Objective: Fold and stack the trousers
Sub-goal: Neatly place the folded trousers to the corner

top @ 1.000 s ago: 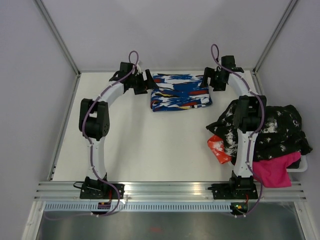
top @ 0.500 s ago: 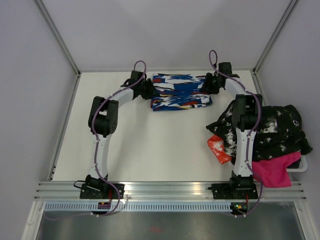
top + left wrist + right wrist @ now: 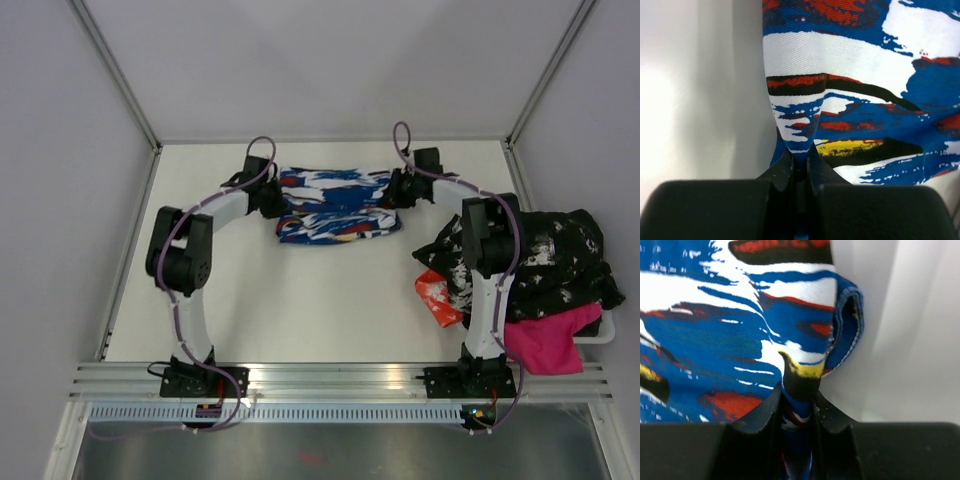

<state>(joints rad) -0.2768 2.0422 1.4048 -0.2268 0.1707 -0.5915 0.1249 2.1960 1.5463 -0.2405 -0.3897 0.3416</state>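
Trousers (image 3: pixel 337 205) already folded into small bundle on counter (image 3: pixel 300 300); L jaws, R jaws each clamped on an end. To do: stack it.

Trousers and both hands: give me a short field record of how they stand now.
trousers: folded bundle, far middle of the table
left hand: shut on the trousers' left edge, fabric pinched between its fingers
right hand: shut on the trousers' right edge, a fold of fabric pinched
other clothes: loose pile at the table's right side, apart from the trousers
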